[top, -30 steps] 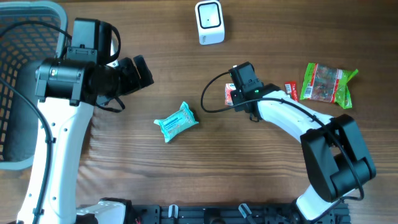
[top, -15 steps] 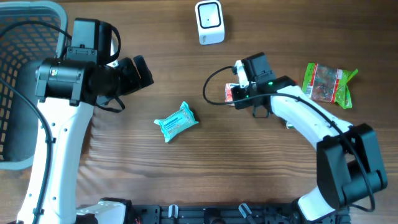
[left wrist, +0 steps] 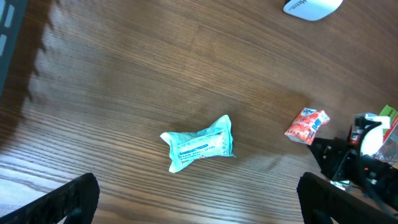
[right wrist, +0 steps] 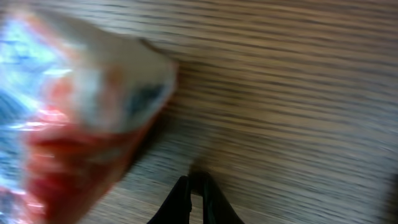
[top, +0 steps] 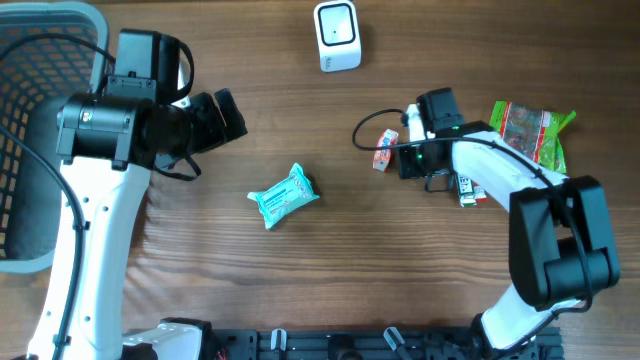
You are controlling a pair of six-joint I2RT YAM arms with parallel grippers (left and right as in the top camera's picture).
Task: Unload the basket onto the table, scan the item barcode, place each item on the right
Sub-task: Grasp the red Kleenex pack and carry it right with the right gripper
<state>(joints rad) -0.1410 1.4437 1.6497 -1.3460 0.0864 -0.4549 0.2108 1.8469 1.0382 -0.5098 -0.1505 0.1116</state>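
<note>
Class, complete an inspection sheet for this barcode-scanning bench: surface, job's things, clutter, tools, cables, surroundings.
Surface: wooden table, grain visible.
Job's things: white scanner at the far edge; red packet beside the right tool, not gripped.
Clutter: teal packet mid-table; green snack bag by the right arm; small red item partly under that arm.
Tools: left tool open, empty; right tool shut, empty.
Cables: black cable looping near the right tool.
Surroundings: grey basket at the left.

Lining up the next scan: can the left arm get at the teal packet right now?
Probably yes. The teal packet lies alone on the table, nothing touching it, and the left pincer stands open facing it.
</note>
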